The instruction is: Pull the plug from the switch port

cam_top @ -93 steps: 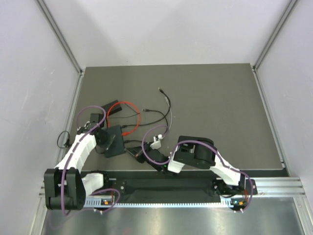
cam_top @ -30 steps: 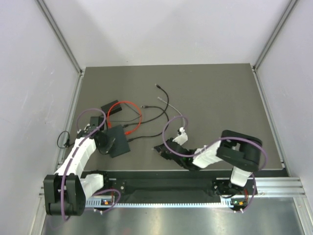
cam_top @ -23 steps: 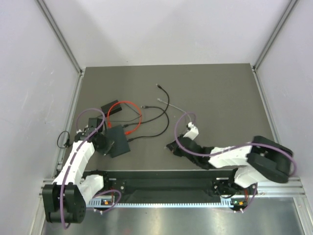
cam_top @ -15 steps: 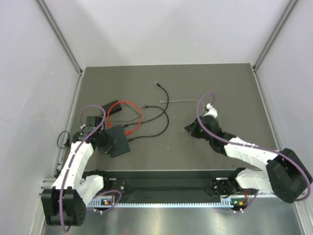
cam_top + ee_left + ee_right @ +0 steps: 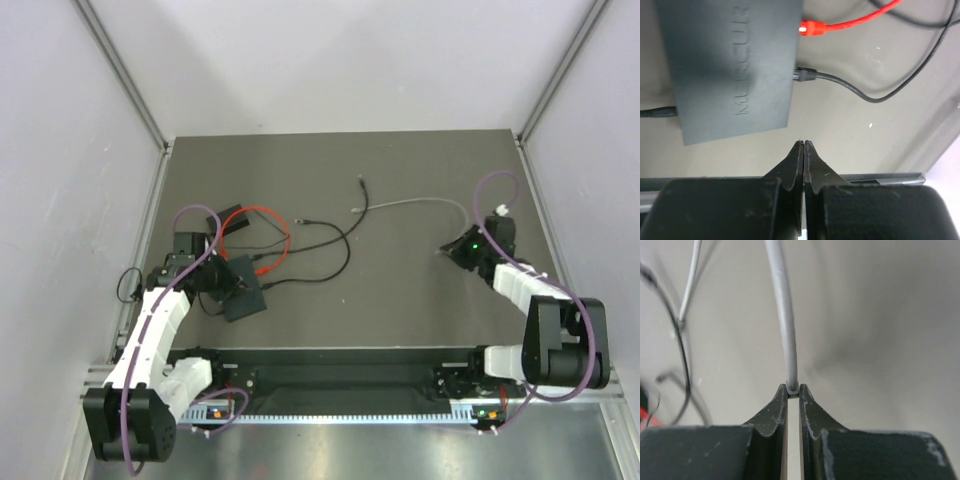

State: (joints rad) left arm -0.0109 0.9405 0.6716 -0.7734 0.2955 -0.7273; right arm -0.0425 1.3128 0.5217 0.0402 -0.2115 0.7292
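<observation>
**Grey cable held at the right, switch at the left with four leads in it**

The right gripper [image 5: 793, 390] is almost fully clenched and pinches the grey cable [image 5: 782, 315] between its tips. The cable stands up out of the narrow slot and runs away over the bench [image 5: 400, 300]. In the top view this gripper is near the right edge of the bench, and the cable arcs from it toward the middle. Its far end [image 5: 358, 207] lies loose there, well apart from the switch. It is too small to see its shape, but I judge that the plug is the end in the right gripper and that it is already out of its port. Holding the cable far to the right fits a pull that draws the plug clear.

The left gripper [image 5: 803, 145] is clenched with nothing in it, the two tips pressed together. It hangs above the switch [image 5: 730, 65] and does not touch it. It has lifted and is not keeping the box from sliding. A red cable [image 5: 840, 22] and two black cables [image 5: 850, 87] sit in sockets on one long edge, and a thin dark lead [image 5: 655, 112] enters the opposite side.
</observation>
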